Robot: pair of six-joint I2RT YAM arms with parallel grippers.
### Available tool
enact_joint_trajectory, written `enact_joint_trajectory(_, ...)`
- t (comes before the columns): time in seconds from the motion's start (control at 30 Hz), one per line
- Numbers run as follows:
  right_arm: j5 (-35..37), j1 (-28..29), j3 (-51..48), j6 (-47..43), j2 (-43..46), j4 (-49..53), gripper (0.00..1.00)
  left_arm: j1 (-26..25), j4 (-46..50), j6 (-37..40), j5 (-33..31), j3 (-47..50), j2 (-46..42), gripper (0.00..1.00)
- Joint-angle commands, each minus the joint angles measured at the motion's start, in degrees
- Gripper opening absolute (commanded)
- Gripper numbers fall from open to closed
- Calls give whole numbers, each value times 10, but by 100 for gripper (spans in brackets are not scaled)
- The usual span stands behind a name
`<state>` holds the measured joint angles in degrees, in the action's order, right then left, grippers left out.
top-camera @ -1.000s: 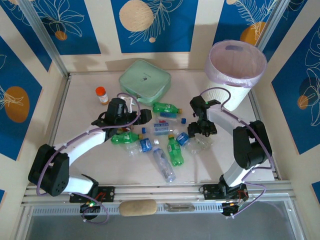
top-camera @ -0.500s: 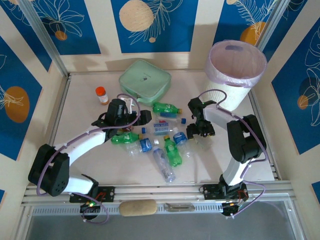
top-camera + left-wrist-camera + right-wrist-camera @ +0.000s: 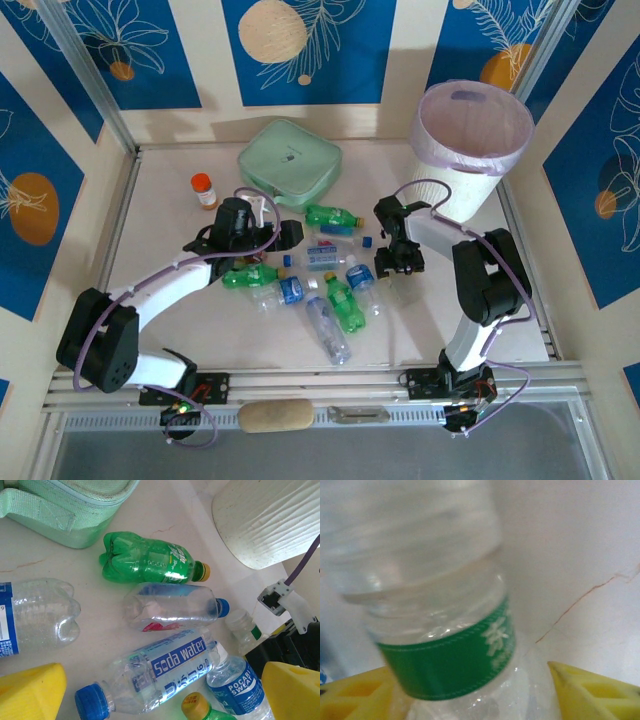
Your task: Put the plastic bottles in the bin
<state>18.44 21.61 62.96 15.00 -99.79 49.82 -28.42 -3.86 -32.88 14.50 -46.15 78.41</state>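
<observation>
A green-labelled bottle (image 3: 445, 645) is seen between the fingers (image 3: 590, 690) of the right end effector (image 3: 467, 682), grip impossible to tell, while the left end effector (image 3: 162, 680) is held open over scattered bottles (image 3: 170, 605).

— What sort of place do we have here?
— We'd say a robot lab test cell. At six o'clock a left arm (image 3: 160, 285) and a right arm (image 3: 480, 290) are bolted to an aluminium rail (image 3: 300, 378), with purple cables (image 3: 250, 245) looping off them.
— And around us?
— Blue leaf-printed panels (image 3: 300, 40) wall in our pale tabletop (image 3: 160, 230) from nine through twelve to three o'clock.
</observation>
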Motion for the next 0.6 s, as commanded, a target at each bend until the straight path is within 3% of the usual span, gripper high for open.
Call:
enact_joint_trajectory(0.0,-8,10,3,-4,15,-2,58,-4,-14,0,-6,3,-4,100)
enact_joint_trajectory(0.27,-12,17,21,-12,71,1,51,-4,-22,4,-17,5,0,100)
enact_joint_trajectory(0.57,-125,4,87,-18,153,-53,49,-3,24,60,-111,10,-46,100)
